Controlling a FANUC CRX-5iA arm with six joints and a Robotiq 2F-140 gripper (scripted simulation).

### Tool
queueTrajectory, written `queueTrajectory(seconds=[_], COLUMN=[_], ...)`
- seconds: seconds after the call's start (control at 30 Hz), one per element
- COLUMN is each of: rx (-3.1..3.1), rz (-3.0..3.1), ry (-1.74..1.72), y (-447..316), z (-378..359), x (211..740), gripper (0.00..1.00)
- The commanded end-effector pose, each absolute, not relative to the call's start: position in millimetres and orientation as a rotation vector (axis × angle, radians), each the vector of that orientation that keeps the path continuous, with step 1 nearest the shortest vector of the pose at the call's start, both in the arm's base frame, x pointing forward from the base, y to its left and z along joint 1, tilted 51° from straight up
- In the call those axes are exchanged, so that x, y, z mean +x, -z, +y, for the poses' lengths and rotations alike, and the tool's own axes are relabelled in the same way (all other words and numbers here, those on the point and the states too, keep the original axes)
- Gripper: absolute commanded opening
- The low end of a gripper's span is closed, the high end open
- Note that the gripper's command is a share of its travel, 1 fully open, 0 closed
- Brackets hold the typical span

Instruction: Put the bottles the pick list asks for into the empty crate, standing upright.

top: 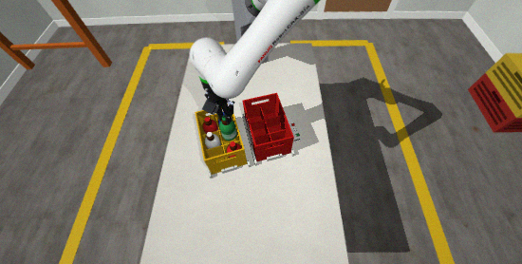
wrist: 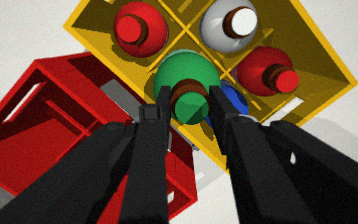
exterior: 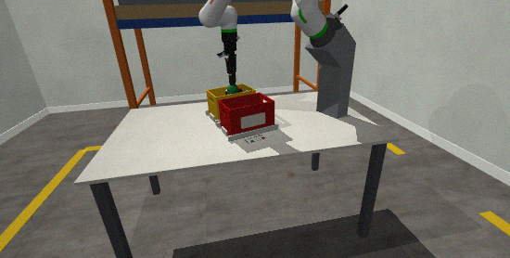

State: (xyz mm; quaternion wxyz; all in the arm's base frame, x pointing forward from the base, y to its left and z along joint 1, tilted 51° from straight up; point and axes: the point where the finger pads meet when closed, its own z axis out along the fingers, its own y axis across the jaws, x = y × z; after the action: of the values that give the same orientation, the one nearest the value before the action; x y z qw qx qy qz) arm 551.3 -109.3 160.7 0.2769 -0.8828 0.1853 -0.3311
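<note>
- At left of centre in the top view, the yellow crate [top: 223,164] [exterior: 212,105] [wrist: 355,83] surrounds the lower part of the green bottle [top: 228,130] [exterior: 233,90] [wrist: 187,72], whose shoulder shows above the rim in the exterior view.
- Just right of that crate's middle, the gripper [top: 227,116] [exterior: 232,83] [wrist: 189,100] has its fingers closed on the bottle's neck, one either side; the body hangs below them, long axis looking near upright.
- Farther right, the red crate [top: 272,151] [exterior: 232,121] [wrist: 75,75] stands beside the yellow one, at lower left in the wrist view. The carry likely goes that way, once the base clears the rim.
</note>
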Motion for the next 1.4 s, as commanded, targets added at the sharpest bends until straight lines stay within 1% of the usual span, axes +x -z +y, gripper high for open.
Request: queueTrajectory(seconds=[0.0, 1.37], rx=[-2.371, -2.371], rz=[0.498, 0.498], ry=[0.891, 0.891], y=[-164, -203], z=[-112, -134], x=[548, 506], gripper=[0.10, 0.10])
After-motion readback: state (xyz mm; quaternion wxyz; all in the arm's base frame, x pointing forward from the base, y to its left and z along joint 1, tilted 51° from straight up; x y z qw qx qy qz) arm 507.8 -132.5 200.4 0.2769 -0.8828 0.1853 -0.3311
